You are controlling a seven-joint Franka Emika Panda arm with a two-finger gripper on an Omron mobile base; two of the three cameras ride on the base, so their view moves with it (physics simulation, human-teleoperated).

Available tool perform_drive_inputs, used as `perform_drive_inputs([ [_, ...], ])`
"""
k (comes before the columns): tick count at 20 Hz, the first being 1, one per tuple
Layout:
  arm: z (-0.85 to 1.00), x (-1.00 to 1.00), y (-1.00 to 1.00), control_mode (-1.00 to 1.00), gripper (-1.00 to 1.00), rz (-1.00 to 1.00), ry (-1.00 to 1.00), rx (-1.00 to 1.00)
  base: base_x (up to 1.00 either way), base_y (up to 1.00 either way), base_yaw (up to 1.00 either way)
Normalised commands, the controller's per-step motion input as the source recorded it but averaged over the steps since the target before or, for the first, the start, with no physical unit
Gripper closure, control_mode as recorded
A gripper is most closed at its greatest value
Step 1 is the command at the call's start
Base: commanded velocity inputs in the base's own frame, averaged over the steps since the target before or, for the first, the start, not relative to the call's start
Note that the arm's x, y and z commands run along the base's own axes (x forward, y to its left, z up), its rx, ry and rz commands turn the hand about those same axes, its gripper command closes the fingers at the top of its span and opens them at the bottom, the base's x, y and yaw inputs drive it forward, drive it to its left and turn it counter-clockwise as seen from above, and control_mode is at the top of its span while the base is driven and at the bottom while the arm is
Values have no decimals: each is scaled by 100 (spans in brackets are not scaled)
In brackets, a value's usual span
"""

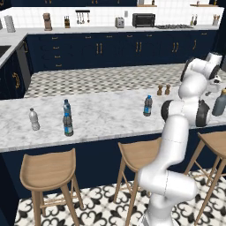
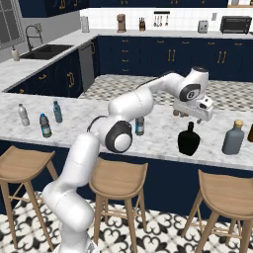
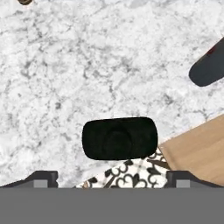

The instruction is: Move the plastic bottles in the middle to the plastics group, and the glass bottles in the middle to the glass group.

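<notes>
The gripper (image 3: 112, 179) hangs wide open and empty above the squat, glossy black bottle (image 3: 119, 138), which stands on the veined marble counter (image 3: 87, 65) near its edge. At two o'clock stands the tall grey bottle (image 3: 209, 69), its label seemingly unreadable. A wooden stool (image 3: 197, 148) sits at four o'clock.

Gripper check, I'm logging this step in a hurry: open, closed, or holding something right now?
Gripper: open, holding nothing; its fingertips stand wide apart above the black bottle on the counter.
</notes>
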Motion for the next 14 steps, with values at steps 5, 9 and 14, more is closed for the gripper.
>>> perform_drive_inputs([
  [5, 2, -75, 53, -100, -100, 1, -34, -17, 0, 0, 0],
  [9, 0, -37, 97, -100, -100, 3, -30, -22, 0, 0, 0],
  [14, 14, 1, 100, -100, -100, 1, -7, -11, 0, 0, 0],
])
